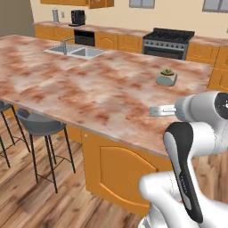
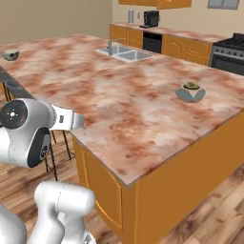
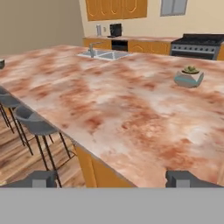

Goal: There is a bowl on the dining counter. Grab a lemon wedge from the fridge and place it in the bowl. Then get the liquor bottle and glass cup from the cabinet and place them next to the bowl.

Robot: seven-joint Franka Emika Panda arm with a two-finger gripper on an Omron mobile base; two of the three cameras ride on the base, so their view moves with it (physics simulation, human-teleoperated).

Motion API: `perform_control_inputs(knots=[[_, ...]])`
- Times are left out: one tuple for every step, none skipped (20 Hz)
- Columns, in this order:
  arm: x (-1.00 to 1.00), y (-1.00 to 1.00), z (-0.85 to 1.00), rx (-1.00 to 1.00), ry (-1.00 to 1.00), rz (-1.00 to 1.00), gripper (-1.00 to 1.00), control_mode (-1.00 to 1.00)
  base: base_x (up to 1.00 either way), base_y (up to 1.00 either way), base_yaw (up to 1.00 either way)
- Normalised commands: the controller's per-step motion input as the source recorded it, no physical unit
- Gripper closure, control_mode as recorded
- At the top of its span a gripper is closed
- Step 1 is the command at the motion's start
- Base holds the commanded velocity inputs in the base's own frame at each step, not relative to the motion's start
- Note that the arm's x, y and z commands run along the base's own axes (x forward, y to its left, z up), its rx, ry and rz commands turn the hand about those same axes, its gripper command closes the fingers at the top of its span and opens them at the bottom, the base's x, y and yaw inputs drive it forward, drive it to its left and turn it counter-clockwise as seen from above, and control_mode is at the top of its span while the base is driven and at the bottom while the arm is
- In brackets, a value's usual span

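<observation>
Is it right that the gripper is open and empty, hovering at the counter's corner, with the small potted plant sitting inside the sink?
Not quite. The gripper is open and empty at the counter corner, but the potted plant stands on the countertop near the stove side, well apart from the sink. The hand view shows this.

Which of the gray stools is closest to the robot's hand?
The stool nearest the island's corner, the one on the right in the hand view. The other stool stands farther left along the counter, away from the open gripper.

A home kitchen, seemingly: sink (image 1: 76, 51), stove (image 1: 168, 43), stools (image 1: 40, 125).
</observation>
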Motion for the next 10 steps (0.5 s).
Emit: perform_control_inputs(knots=[[0.00, 0.00, 0.00, 0.00, 0.00, 0.00, -1.00, 1.00, 0.03, -1.00, 0.22], [0.00, 0.00, 0.00, 0.00, 0.00, 0.00, -1.00, 1.00, 0.10, -1.00, 0.23], [0.00, 0.00, 0.00, 0.00, 0.00, 0.00, -1.00, 1.00, 0.22, -1.00, 0.25], [0.00, 0.00, 0.00, 0.00, 0.00, 0.00, -1.00, 1.00, 0.31, -1.00, 0.26], [0.00, 0.00, 0.00, 0.00, 0.00, 0.00, -1.00, 1.00, 0.33, -1.00, 0.26], [0.00, 0.00, 0.00, 0.00, 0.00, 0.00, -1.00, 1.00, 0.34, -1.00, 0.27], [0.00, 0.00, 0.00, 0.00, 0.00, 0.00, -1.00, 1.00, 0.33, -1.00, 0.27], [0.00, 0.00, 0.00, 0.00, 0.00, 0.00, -1.00, 1.00, 0.31, -1.00, 0.27], [0.00, 0.00, 0.00, 0.00, 0.00, 0.00, -1.00, 1.00, 0.29, -1.00, 0.27], [0.00, 0.00, 0.00, 0.00, 0.00, 0.00, -1.00, 1.00, 0.29, -1.00, 0.27]])
